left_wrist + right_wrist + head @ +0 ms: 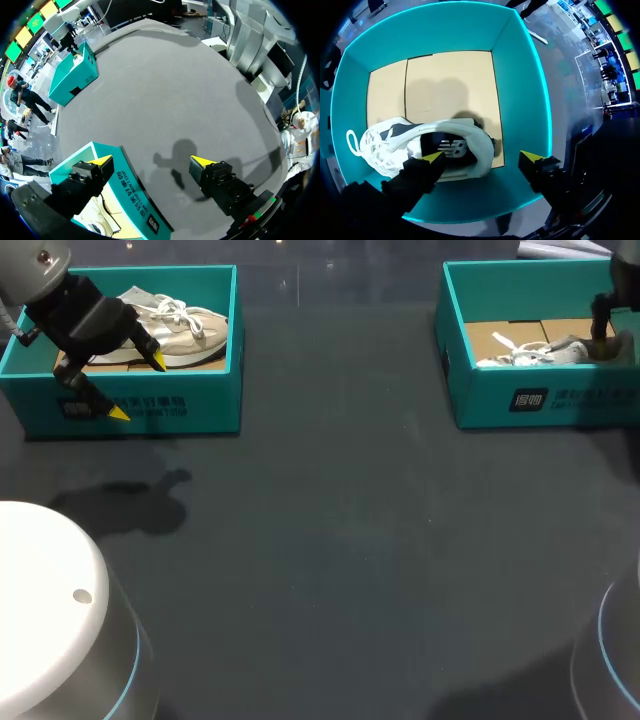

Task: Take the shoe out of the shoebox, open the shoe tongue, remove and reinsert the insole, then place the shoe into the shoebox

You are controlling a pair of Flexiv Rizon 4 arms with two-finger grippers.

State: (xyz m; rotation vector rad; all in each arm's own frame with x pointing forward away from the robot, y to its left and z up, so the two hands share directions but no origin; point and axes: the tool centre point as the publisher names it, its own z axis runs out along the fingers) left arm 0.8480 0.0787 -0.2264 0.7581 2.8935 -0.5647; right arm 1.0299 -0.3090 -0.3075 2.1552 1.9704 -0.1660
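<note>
A white shoe (pixel 395 137) with a dark insole lies in the right teal shoebox (pixel 520 75), heel close to the near wall. My right gripper (pixel 482 157) hangs open just above it; one fingertip (pixel 434 157) is over the shoe's collar and the other stands clear of the heel, by the box wall. In the head view the right gripper (pixel 603 340) dips into that shoebox (pixel 540 400) over the shoe (pixel 545 352). A beige shoe (pixel 175 328) rests in the left shoebox (pixel 180 405). My left gripper (pixel 137 386) is open above that box's front wall (pixel 132 195).
The two teal boxes stand at the far left and far right of the dark table (pixel 340 540). My robot's white bases (pixel 50 610) rise at the near corners. From the left wrist the right shoebox (pixel 75 75) shows across the table.
</note>
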